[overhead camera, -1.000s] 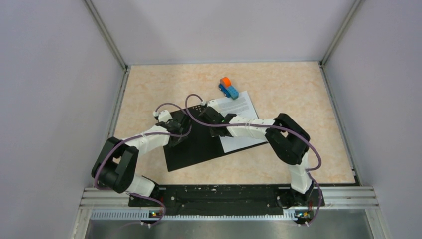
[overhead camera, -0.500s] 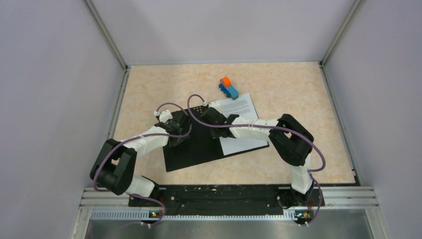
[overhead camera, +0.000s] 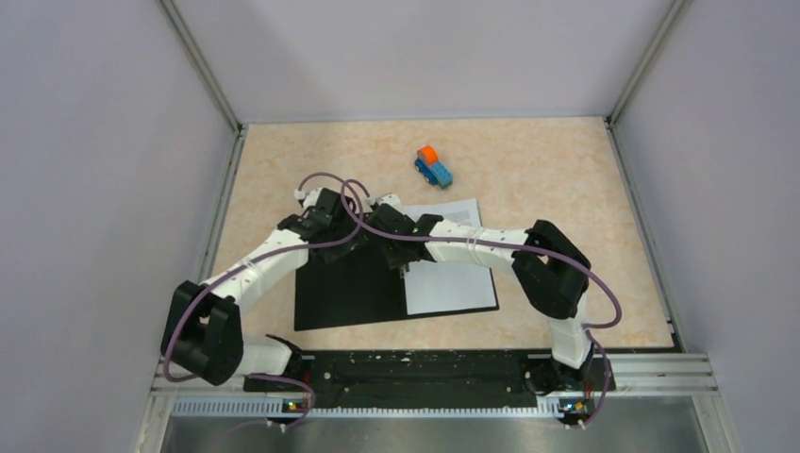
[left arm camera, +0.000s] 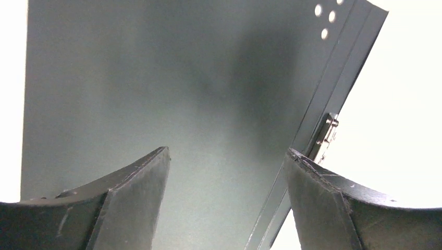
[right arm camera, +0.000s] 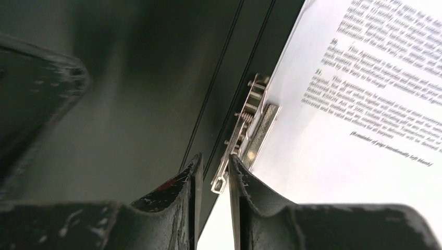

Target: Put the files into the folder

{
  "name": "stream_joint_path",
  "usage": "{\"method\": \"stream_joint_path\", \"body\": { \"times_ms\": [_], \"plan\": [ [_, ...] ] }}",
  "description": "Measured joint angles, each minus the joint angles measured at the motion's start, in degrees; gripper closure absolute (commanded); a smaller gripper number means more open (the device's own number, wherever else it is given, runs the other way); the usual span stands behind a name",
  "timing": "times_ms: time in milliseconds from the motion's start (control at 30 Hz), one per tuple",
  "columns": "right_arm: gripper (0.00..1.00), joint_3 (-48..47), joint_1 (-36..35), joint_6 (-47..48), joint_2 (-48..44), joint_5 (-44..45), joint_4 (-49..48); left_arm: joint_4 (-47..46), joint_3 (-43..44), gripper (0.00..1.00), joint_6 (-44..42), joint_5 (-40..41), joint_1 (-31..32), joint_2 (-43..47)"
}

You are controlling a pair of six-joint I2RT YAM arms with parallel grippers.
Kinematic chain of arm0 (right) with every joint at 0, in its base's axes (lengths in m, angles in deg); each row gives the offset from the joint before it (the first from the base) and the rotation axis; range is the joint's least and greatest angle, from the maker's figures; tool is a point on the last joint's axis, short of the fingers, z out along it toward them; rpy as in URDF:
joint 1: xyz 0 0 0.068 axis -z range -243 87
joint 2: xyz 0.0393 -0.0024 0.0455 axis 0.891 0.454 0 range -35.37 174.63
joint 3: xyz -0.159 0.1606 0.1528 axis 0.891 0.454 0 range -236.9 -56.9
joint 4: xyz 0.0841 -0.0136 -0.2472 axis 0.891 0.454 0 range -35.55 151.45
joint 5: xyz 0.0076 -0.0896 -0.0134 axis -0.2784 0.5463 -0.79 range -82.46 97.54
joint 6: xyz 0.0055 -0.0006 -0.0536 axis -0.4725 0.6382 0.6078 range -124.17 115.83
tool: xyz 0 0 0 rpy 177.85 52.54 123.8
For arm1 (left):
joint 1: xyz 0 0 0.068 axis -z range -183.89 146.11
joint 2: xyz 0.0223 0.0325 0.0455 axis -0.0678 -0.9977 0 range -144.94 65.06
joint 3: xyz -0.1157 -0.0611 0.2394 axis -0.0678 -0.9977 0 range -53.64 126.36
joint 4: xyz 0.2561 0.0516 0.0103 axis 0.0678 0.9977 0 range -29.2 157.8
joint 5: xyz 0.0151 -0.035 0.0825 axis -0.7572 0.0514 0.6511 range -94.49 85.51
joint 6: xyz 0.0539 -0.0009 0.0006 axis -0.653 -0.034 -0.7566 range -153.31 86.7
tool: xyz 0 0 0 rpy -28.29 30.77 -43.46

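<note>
The files (overhead camera: 451, 278) lie in the folder (overhead camera: 344, 288) against its metal clip (right arm camera: 250, 125); my right gripper (right arm camera: 211, 172) straddles the clip lever, jaws barely parted, presumably to work it; my left gripper (left arm camera: 226, 161) hangs wide open, empty.

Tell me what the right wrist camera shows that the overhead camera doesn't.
Only the right wrist view: the printed lines on the files, the metal clip with its spring, and the right hand, narrowly parted at the clip's near end. Only the overhead view: the toy truck on the table and the whole outline of the folder. Both: the folder lying open, black inside, with the white files on its right side.
</note>
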Motion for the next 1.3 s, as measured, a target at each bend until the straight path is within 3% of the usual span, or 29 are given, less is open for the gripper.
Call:
{"method": "stream_joint_path", "body": {
  "times_ms": [367, 533, 1300],
  "plan": [
    [0.75, -4.2, 0.0, -1.4, 5.6, 3.0, 3.8, 2.4, 0.5, 0.11, -6.0, -4.0, -13.2, 5.0],
    [0.86, -6.5, -0.3, -2.0, 7.3, 4.4, 5.4, 2.6, 0.5, 0.11, -7.8, -6.3, -17.7, 6.2],
    [0.85, -8.9, -4.2, -4.9, 9.4, 14.3, 9.7, 3.5, -0.8, 0.10, -9.0, -6.2, -20.9, 7.4]
  ]
}}
